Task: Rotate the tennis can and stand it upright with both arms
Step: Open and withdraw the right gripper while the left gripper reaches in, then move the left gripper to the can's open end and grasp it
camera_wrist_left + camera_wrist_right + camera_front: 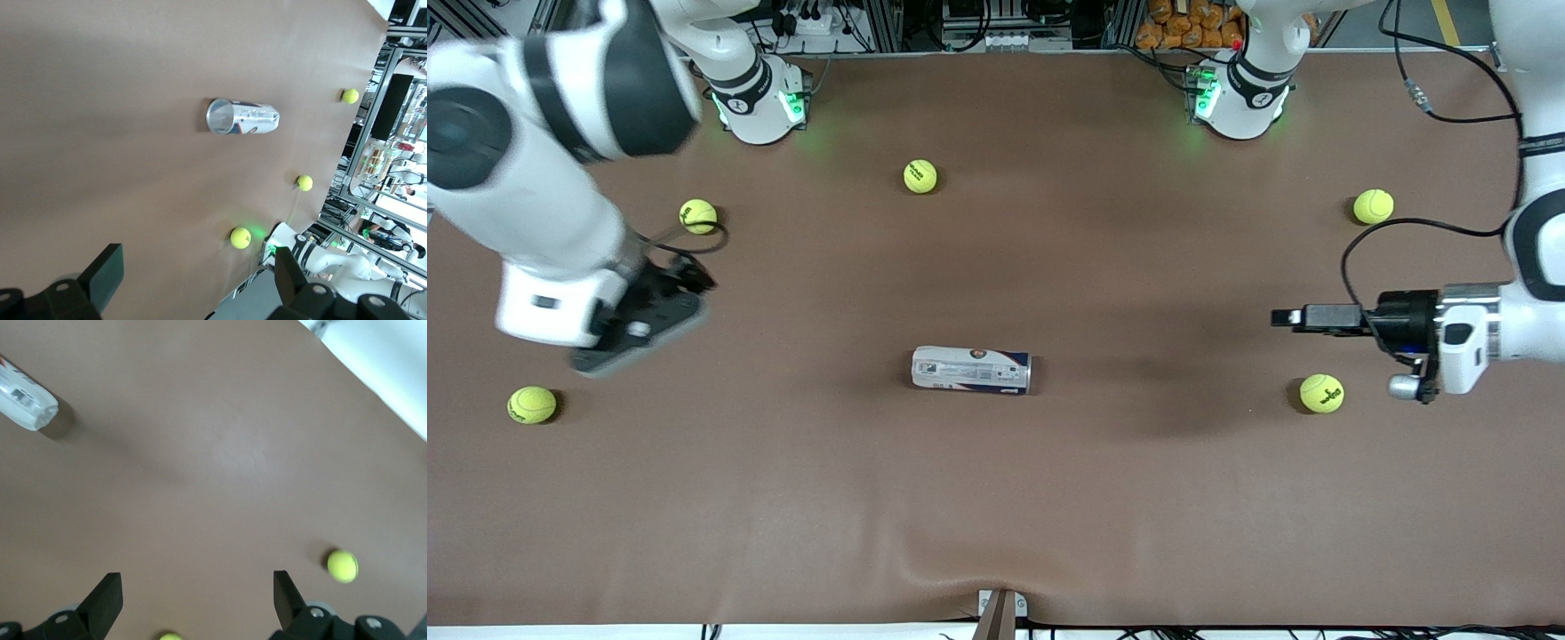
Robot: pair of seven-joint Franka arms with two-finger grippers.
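1. Nearest the front camera, the brown table (996, 516) is bare cloth with a slight wrinkle at its near edge.
2. A little farther in, the tennis can (971, 370) lies on its side in the middle of the table, its long axis pointing toward the two ends of the table. The left wrist view looks into its shiny round end (220, 116). Neither gripper touches it.
3. Level with the can, one tennis ball (1321, 393) sits toward the left arm's end and another tennis ball (532, 404) toward the right arm's end.
4. The left gripper (1288, 317) hangs over the table near the first ball, jaws wide and empty. The right gripper (636, 338) hangs over the table toward the right arm's end, also wide and empty. Both are well apart from the can.
5. Farthest off, three more tennis balls (920, 176) lie nearer the arm bases.
6. Risks, as a judgement: the can is round and smooth, so a one-sided push could roll it away. Uneven timing between the arms could spin it or let it slip. A low sweep by the left arm could knock the nearby ball.
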